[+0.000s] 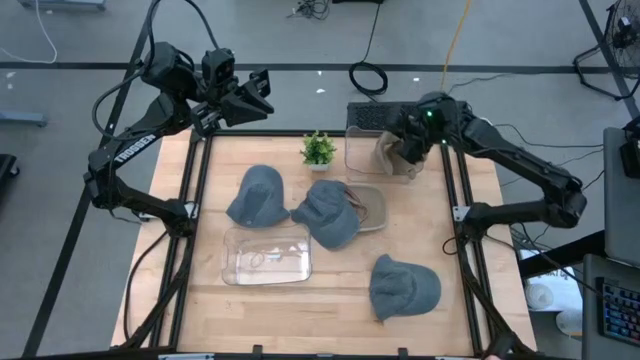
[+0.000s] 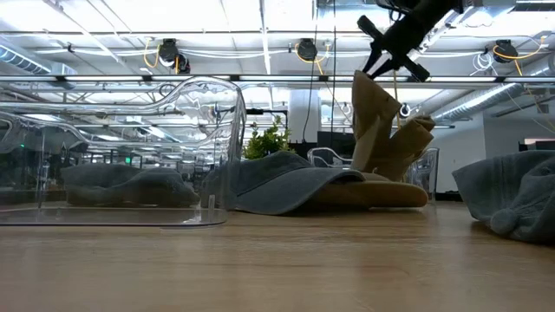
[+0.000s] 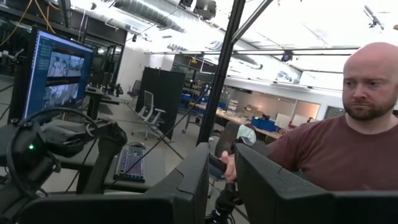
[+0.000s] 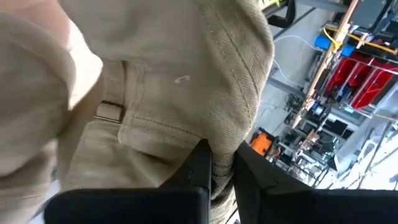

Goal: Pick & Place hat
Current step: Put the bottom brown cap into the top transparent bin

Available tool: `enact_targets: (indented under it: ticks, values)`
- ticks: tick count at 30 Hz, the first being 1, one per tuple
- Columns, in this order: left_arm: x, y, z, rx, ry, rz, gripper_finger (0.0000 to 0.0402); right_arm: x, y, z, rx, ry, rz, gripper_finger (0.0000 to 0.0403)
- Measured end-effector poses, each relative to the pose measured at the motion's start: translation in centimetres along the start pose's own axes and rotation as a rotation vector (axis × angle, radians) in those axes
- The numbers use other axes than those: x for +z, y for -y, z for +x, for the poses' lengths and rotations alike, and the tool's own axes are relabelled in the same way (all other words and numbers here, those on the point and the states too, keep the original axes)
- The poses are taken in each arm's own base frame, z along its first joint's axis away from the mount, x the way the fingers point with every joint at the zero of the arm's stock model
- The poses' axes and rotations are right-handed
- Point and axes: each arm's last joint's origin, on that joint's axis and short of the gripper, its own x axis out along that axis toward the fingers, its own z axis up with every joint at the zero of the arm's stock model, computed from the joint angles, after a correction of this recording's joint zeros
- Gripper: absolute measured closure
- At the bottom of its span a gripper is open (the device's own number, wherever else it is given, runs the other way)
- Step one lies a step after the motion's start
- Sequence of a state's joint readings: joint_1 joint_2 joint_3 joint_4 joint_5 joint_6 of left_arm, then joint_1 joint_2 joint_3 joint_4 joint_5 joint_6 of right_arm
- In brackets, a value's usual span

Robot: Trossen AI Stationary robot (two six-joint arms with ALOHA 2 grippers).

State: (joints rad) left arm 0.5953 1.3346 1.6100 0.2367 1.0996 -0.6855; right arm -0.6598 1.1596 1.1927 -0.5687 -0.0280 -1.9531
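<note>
Your left gripper (image 1: 262, 88) waits raised off the table's far left corner, left of the plant (image 1: 319, 149), fingers nearly closed on nothing. Right of the plant, your right gripper (image 1: 408, 143) pinches the tan hat (image 1: 393, 155); it hangs straight below, over the clear bin (image 1: 362, 163).

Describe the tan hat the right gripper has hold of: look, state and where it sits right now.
The tan hat is beige corduroy-like cloth with stitched seams and a small metal strap buckle. The right gripper is shut on a fold of its fabric, so it hangs crumpled and bunched, drawn up tall in the low view. It is at the table's far right, over the clear container there; its lower part looks to be inside or resting on that container.
</note>
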Motion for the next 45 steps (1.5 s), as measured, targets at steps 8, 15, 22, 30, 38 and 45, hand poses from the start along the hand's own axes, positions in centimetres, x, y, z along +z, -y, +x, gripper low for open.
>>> enact_targets:
  ticks: [8,15,22,30,38,45]
  values:
    - [0.0,0.0,0.0,0.005,0.004,0.036,0.0316,0.1,-3.2,1.0,0.002,-0.022,0.023,0.0381]
    - [0.1,-0.1,0.0,0.042,0.033,0.035,0.0316,-0.3,-5.9,2.5,-0.058,-0.092,0.051,0.0381]
    - [0.1,-0.1,0.0,0.043,0.033,0.035,0.0316,-1.0,-8.5,3.3,0.005,-0.132,0.13,0.0341]
    - [0.1,-0.1,0.0,0.042,0.034,0.01,0.0316,-1.2,-8.0,1.5,-0.1,-0.164,0.226,0.0272]
    - [0.1,-0.1,0.0,0.041,0.034,-0.025,0.0316,-0.7,-7.4,-1.1,-0.209,-0.124,0.348,0.0226]
    - [0.1,-0.1,0.0,0.04,0.034,-0.02,0.0316,-0.1,-6.4,-1.7,-0.293,-0.14,0.48,0.0216]
